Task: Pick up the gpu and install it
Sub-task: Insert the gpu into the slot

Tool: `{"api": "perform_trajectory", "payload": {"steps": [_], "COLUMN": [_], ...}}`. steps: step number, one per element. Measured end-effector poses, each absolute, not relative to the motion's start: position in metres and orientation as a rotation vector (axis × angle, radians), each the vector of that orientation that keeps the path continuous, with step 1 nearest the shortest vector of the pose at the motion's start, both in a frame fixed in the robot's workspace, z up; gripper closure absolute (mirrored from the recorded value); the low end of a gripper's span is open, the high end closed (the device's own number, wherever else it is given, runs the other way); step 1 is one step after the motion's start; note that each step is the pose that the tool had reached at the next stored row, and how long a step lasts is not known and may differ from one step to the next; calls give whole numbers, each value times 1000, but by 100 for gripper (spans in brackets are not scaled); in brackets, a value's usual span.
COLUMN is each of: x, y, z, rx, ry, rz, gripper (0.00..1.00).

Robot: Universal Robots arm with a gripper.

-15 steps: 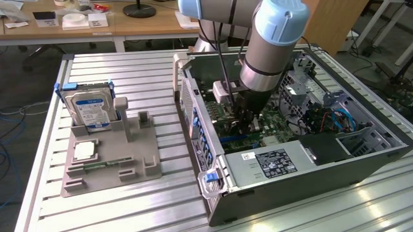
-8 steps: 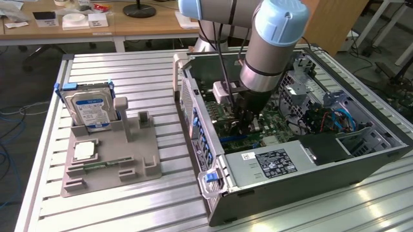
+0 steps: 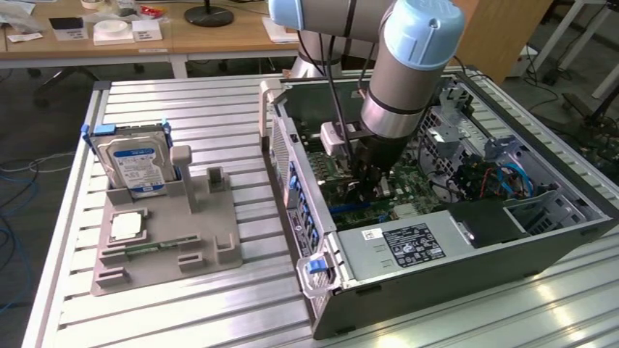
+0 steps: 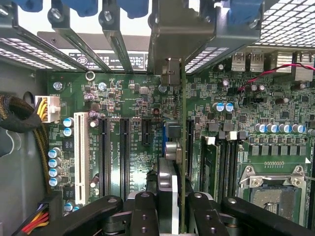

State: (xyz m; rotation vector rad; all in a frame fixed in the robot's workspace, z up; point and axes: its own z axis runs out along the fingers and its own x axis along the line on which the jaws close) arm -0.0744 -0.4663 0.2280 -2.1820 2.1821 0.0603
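Arm: the grey and pale-blue robot arm [image 3: 406, 80] reaches straight down into the open grey metal computer case [image 3: 541, 250], which lies on its side on the ribbed aluminium table [image 3: 193, 304].

Gripper: the black two-fingered gripper [image 4: 170, 204] is pinched onto the gpu, its fingers [image 4: 143, 209] pressed against both faces of the card.

Card: the gpu [image 4: 182, 147], a thin dark circuit card with a green board edge and a silvery end bracket, hangs edge-on below the wrist, right under the tool and over the board.

Where it is: inside the case, above the green motherboard [image 4: 133, 103], with its bracket end up against the case's rear slot openings.

Key relation: the card's long axis runs parallel to the long black expansion slots [image 4: 123, 157]; its lower edge looks lined up over one slot beside the memory sockets. Whether it is seated or just above, I cannot tell.

Progress: I'd judge the pick-up done and the installing under way.

Elsewhere: on the grey parts holder [image 3: 164, 239] at the exterior view's left stands a silver hard drive with a blue label [image 3: 135, 163], well apart.
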Motion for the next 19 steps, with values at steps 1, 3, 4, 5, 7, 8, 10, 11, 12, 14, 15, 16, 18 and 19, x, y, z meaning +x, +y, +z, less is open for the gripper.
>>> {"api": "perform_trajectory", "payload": {"steps": [1,3,4,5,7,8,10,11,12,14,15,16,18,19], "x": [-74,-74,-74,-74,-74,-74,-74,-74,-74,-74,-74,-74,-74,-75], "y": [-466,-466,-466,-466,-466,-466,-466,-466,-466,-465,-465,-465,-465,-465], "z": [228,228,228,228,228,228,228,228,228,228,228,228,228,228], "rx": [-2182,-2182,-2183,-2185,-2187,-2188,-2190,-2190,-2190,-2190,-2190,-2190,-2190,-2190], "ry": [2182,2182,2183,2185,2187,2188,2190,2190,2190,2190,2190,2190,2190,2190], "rz": [60,60,58,55,50,48,44,44,44,44,44,44,44,44], "gripper": [72,72,72,72,72,72,72,72,72,72,72,72,72,72]}}
